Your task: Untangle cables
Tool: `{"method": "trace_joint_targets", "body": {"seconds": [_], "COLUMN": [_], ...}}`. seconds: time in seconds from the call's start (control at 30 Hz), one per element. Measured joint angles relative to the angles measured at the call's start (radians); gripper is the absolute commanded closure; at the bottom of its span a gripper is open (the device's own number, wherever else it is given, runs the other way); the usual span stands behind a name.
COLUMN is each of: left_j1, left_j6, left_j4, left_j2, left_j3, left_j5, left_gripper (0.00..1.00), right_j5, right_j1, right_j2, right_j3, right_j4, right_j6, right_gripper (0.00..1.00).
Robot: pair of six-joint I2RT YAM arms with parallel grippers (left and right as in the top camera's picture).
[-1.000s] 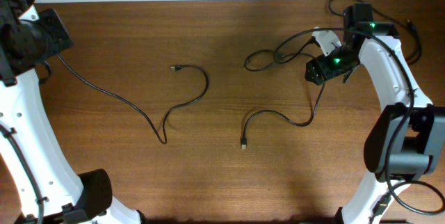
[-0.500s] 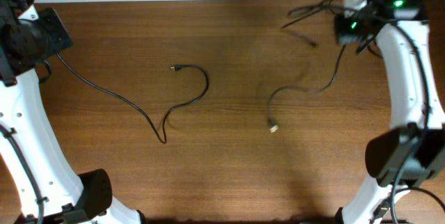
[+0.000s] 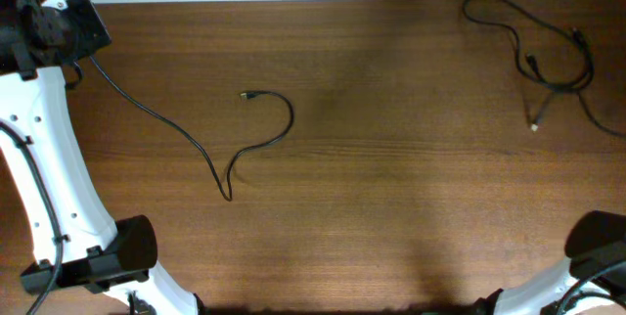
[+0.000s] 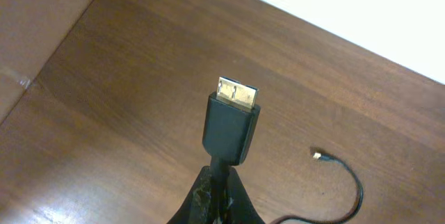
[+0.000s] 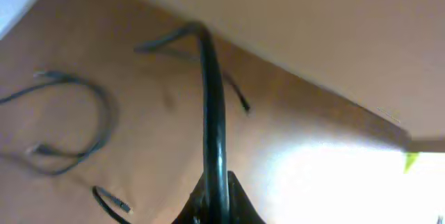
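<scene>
- Spanning every view, a brown wooden table [image 3: 391, 217] carries the cables.
- Left gripper [image 4: 217, 193] clamps a long black cable [image 4: 229, 132] just below its gold-tipped plug [image 4: 237, 93]; the cord trails over the table's left half.
- Right gripper [image 5: 214, 203] pinches another black cord [image 5: 214, 113]; loose black loops [image 3: 558, 87] lie at the far right corner.

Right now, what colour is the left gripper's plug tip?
The plug tip is brassy gold, on a black housing; left wrist view shows it best.

Bench [image 3: 391, 158]: brown wood, straight grain. Left cable [image 3: 291, 117], running from my far-left corner: black. Right cable [image 3: 553, 85], far-right corner: black. Plug [image 4: 231, 130] black; its tip [image 4: 237, 92] pale gold. My arm [image 3: 39, 168] white.
</scene>
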Motion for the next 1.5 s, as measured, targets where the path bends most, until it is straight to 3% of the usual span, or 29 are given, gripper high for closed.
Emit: {"method": "trace_joint_targets", "body": {"seconds": [0.1,0.27,0.37,0.57,0.8,0.93,1.03,1.23,1.33,1.5], "left_j1": [0.0,0.0,0.0,0.0,0.0,0.0,0.0,0.0,0.0,0.0], "left_j6": [0.0,0.0,0.0,0.0,0.0,0.0,0.0,0.0,0.0,0.0], "left_j4": [0.033,0.055,0.055,0.031,0.02,0.01,0.006,-0.016,-0.025,-0.025], "left_j2": [0.002,0.002,0.002,0.002,0.002,0.002,0.002,0.002,0.002,0.002], "left_j3": [0.0,0.0,0.0,0.0,0.0,0.0,0.0,0.0,0.0,0.0], "left_j5": [0.015,0.031,0.031,0.034,0.034,0.034,0.034,0.034,0.034,0.034], "left_gripper": [1.0,1.0,1.0,1.0,1.0,1.0,1.0,1.0,1.0,1.0], "right_j5": [0.006,-0.015,-0.098,-0.15,-0.103,-0.1,-0.156,-0.296,-0.311,-0.31], "right_j1": [-0.109,-0.121,-0.086,-0.055,-0.172,-0.169,-0.115,0.082,0.13,0.053], "right_j2": [-0.048,-0.166,-0.136,-0.011,-0.036,-0.064,-0.06,-0.005,-0.004,-0.004], "right_j3": [-0.005,-0.004,-0.044,-0.235,0.101,0.136,-0.048,-0.747,-0.858,-0.856], "right_j4": [-0.038,-0.037,-0.016,0.187,0.111,0.092,0.111,0.546,0.631,0.65], "right_j6": [0.007,0.006,0.011,-0.033,-0.151,-0.157,-0.121,-0.058,-0.045,-0.045], "right_gripper": [0.96,0.96,0.96,0.96,0.96,0.96,0.96,0.96,0.96,0.96]}}
